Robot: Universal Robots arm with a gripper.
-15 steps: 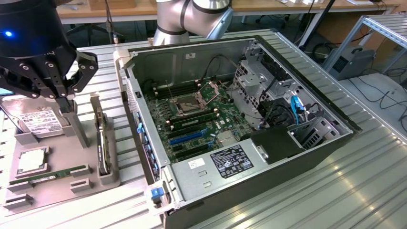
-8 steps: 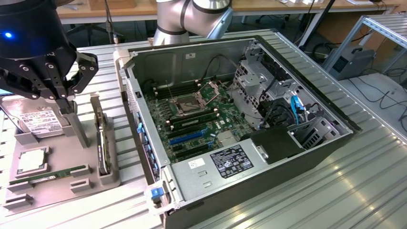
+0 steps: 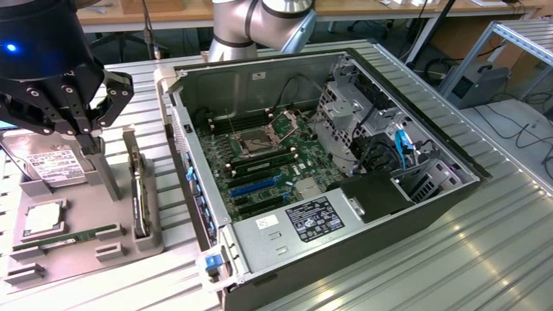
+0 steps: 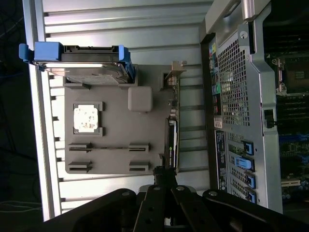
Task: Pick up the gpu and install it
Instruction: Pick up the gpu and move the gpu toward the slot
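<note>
gpu (image 3: 136,194) is standing on its long edge in a slot of the grey holder tray (image 3: 87,256), on the tray side nearest the open PC case (image 3: 225,81); from the case it sits at roughly 9 o'clock in the exterior view. The gripper (image 3: 87,135) hangs at about 10 o'clock from the card, fingers pinched together with nothing between them, over a grey post of the tray. At 9 o'clock from the card is a hard drive (image 3: 52,165) with a white label; print too small to read. Below that are a cpu (image 3: 41,219) and a green memory stick (image 3: 74,236). Inside the case there's a motherboard (image 3: 268,162) and a power supply sticker (image 3: 315,219), black and white; can't make out the text. Everything sits on a ribbed aluminium table (image 3: 484,259); wooden desks, cables and a metal frame rack at 12 to 2 o'clock.

Wrist view: gpu (image 4: 172,140) seen edge-on, silver bracket (image 4: 176,72) at its far end, between the tray (image 4: 116,125) and the perforated back of the case (image 4: 236,96); closed gripper (image 4: 163,175) tips just beside the card's near end, contact I can't tell; hard drive (image 4: 79,67) shows blue rails; nothing legible here either.
</note>
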